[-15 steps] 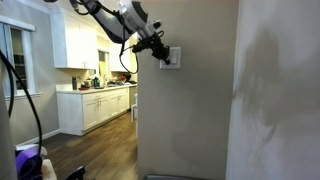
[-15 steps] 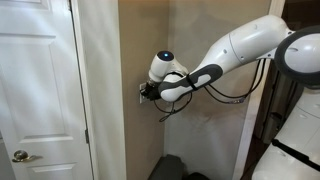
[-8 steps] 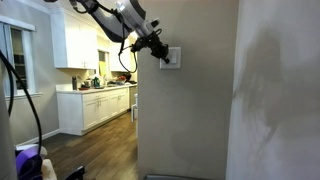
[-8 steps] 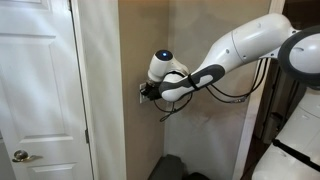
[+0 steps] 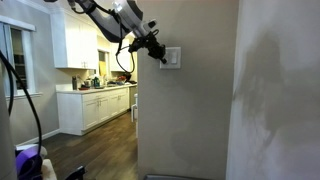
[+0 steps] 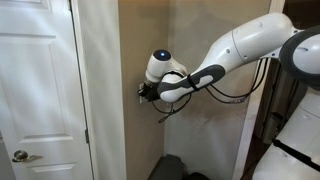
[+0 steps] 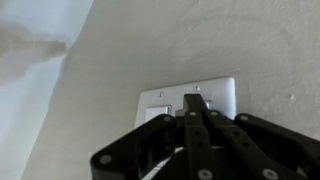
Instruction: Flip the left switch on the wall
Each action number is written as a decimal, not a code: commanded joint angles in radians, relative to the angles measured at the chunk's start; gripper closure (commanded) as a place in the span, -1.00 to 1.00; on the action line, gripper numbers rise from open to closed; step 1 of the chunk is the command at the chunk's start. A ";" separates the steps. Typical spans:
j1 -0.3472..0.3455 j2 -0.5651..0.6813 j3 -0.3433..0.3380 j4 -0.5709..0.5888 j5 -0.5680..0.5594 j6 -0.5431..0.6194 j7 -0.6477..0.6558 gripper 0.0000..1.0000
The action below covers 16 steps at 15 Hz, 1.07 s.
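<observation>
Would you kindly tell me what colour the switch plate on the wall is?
The switch plate is white; the wrist view shows it best.

Home interior: white kitchen cabinets, wood floor, panelled white door with knob.

Matt painted wall, smooth white plastic switch plate, matt black fingers.
</observation>
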 commanded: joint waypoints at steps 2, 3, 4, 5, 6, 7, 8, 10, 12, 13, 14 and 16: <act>0.007 -0.021 0.005 -0.023 -0.006 0.035 0.017 1.00; 0.004 -0.019 0.007 -0.023 -0.011 0.043 0.027 1.00; 0.002 -0.018 0.006 -0.024 -0.015 0.053 0.032 1.00; 0.003 -0.012 0.005 -0.023 -0.010 0.050 0.026 1.00; 0.003 -0.010 0.004 -0.022 -0.006 0.042 0.021 1.00; 0.007 -0.011 0.001 -0.025 0.005 0.034 0.006 1.00; 0.009 -0.013 0.000 -0.027 0.014 0.022 -0.002 1.00; 0.016 -0.030 -0.007 -0.056 0.047 0.006 -0.020 1.00; 0.020 -0.053 -0.014 -0.101 0.078 0.003 -0.024 1.00; 0.022 -0.063 -0.017 -0.122 0.094 0.004 -0.023 1.00; 0.018 -0.073 -0.015 -0.140 0.112 0.000 -0.027 1.00; 0.014 -0.093 -0.016 -0.177 0.143 0.002 -0.027 1.00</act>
